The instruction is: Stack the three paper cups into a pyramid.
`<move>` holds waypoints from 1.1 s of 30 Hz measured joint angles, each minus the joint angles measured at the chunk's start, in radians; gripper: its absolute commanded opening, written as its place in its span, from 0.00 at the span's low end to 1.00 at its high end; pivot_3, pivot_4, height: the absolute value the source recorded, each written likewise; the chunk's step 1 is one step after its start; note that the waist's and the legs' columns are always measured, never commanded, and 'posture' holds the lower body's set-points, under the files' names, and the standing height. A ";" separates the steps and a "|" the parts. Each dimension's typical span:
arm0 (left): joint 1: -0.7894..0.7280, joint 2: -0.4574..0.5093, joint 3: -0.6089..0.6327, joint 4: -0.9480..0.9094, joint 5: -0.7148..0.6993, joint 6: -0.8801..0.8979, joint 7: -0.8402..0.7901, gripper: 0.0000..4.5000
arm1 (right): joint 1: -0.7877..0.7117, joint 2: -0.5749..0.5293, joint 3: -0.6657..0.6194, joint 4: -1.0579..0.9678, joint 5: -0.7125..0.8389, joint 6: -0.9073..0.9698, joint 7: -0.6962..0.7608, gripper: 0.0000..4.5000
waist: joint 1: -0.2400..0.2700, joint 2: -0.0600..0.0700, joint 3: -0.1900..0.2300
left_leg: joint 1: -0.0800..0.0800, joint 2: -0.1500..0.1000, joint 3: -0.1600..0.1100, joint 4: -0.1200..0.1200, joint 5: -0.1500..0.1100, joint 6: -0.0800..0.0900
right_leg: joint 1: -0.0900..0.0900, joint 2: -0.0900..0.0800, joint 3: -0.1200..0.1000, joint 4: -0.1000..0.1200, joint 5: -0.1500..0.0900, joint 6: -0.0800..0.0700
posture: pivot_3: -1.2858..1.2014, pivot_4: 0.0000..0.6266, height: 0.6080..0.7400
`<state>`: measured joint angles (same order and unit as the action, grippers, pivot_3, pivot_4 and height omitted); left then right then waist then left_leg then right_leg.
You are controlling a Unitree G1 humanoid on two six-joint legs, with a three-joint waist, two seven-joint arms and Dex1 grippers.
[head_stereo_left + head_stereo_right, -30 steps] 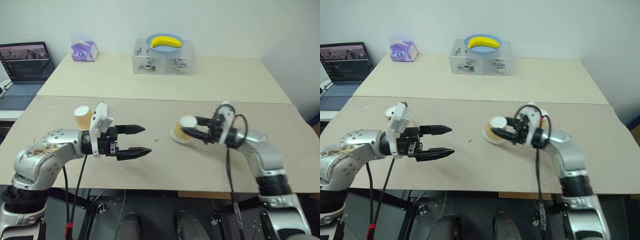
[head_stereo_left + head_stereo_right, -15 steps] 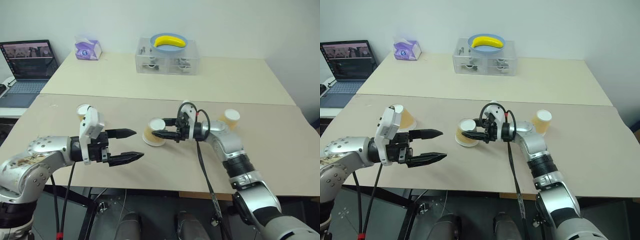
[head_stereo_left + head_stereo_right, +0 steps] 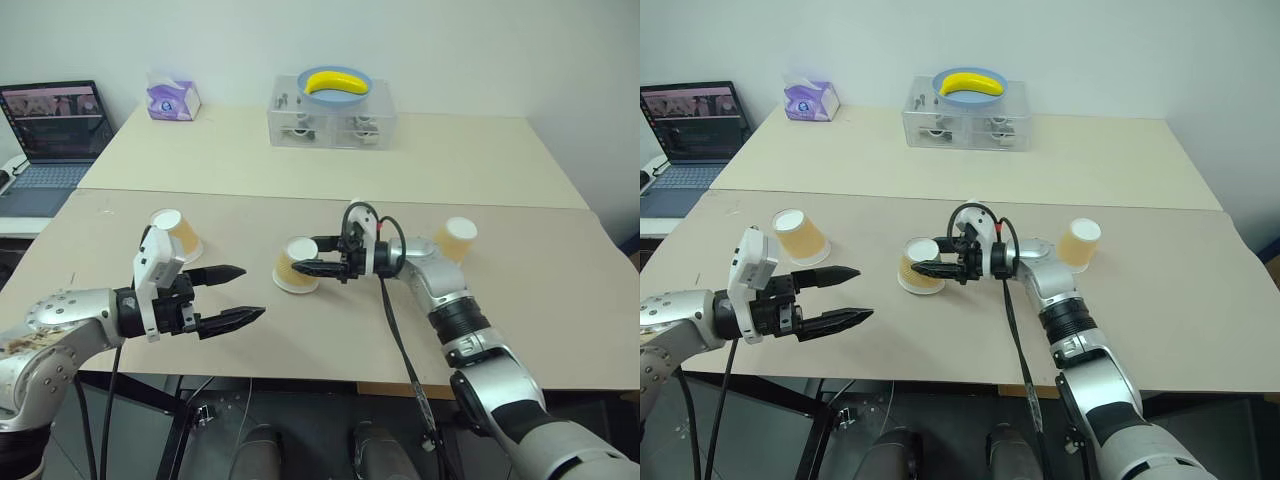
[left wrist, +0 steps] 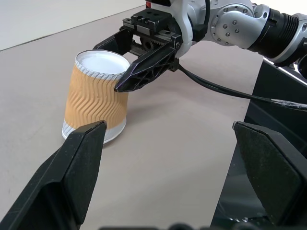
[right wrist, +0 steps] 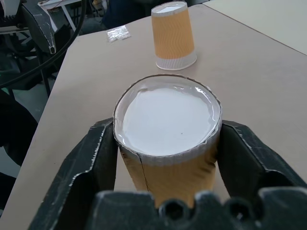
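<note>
Standing upside down, the middle cup [image 3: 295, 270] is loosely straddled by the right gripper [image 3: 312, 267]; the left gripper [image 3: 236, 296] is spread empty. The left cup [image 3: 178, 233] and right cup [image 3: 456, 238] are placed well apart from it, so no pyramid is built yet.

Three inverted cups stood on the near table [image 3: 560, 330]: the left cup [image 3: 179, 233] toward its left edge, the middle cup [image 3: 295, 265] near its centre, the right cup [image 3: 456, 238] toward its right edge. The right gripper [image 3: 312, 263] bracketed the middle cup, one finger on each side. The left gripper [image 3: 238, 296], jaws spread, hovered near the front edge, apart from every cup. On the far table stood a tissue box [image 3: 168, 98] and a clear box [image 3: 331, 118] bearing a banana [image 3: 336, 83].
</note>
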<state>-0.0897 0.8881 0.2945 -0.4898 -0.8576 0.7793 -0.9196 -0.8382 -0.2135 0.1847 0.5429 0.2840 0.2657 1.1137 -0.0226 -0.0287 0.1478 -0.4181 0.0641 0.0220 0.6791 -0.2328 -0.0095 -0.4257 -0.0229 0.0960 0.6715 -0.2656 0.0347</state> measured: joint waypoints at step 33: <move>-0.203 -0.038 -0.179 0.152 0.064 -0.042 -0.116 1.00 | 0.377 -0.387 -0.452 -0.630 0.254 0.373 -0.242 0.99 | 0.008 0.000 0.001 | 0.000 -0.001 0.000 0.000 0.000 0.000 | 0.000 0.000 0.000 0.000 -0.001 0.000 | 0.52 0.24 0.65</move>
<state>-0.2929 0.8505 0.1157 -0.3379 -0.7941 0.7370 -1.0357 -0.4607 -0.6001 -0.2674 -0.0867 0.5382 0.6391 0.8714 -0.0142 -0.0289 0.1485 -0.4183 0.0635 0.0220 0.6787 -0.2328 -0.0094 -0.4256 -0.0227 0.0960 0.6712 -0.2666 0.0345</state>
